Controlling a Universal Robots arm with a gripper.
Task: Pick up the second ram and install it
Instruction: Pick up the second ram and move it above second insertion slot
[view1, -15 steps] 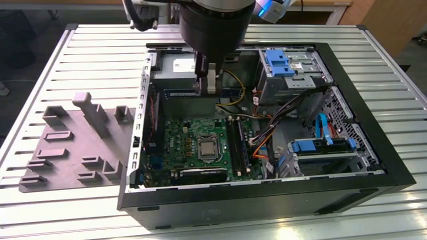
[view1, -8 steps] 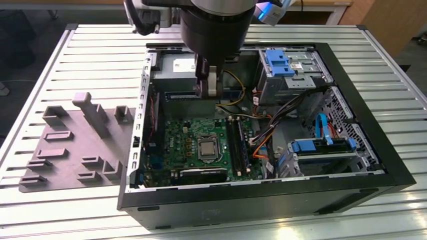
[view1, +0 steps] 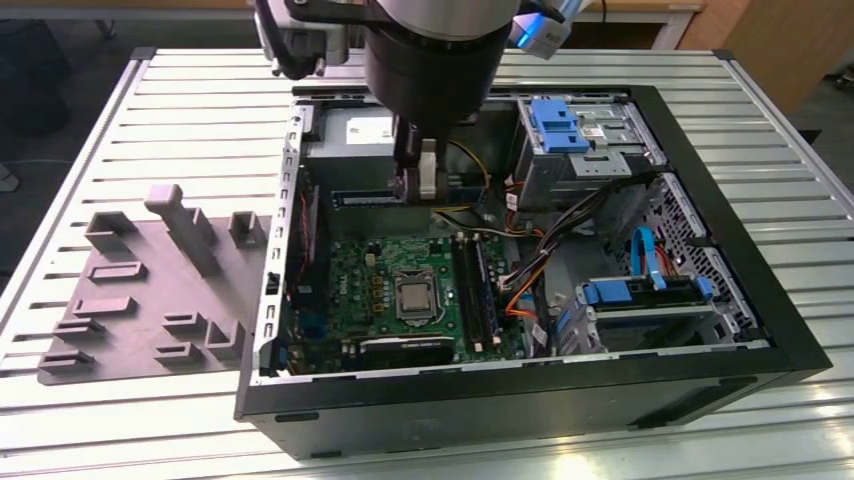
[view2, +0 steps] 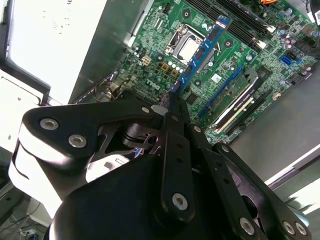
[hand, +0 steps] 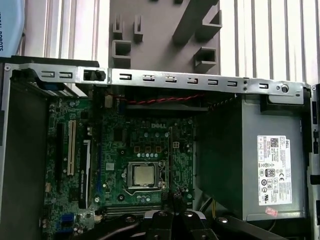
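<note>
Closest up: black links of claw (view2: 170, 102), jaws nearly together and clenched on ram (view2: 199, 55) at one short end. Held in the air over board (view2: 150, 47), not seated in anything. Slants out from the pinch across the silver socket (view2: 187, 47) in the second wrist view, dark chips facing the lens. Shows edge-on in the first wrist view, a thin dark line above board beside that socket. Long black slots (view2: 240, 15) further along board, apart from ram. Grey tray (view1: 147, 290) well off board, outside the case (view1: 534, 410). Probably very light and stiff, a flat sliver with little to grab. Likely brittle under twist and slick on its bare faces. Best taken by the short ends or the long plain edge, away from the gold contacts and off the chips. Gripped at one end only, with most of the length hanging free beyond the jaws, so apt to pivot or sag in the pinch if knocked against anything on board.
</note>
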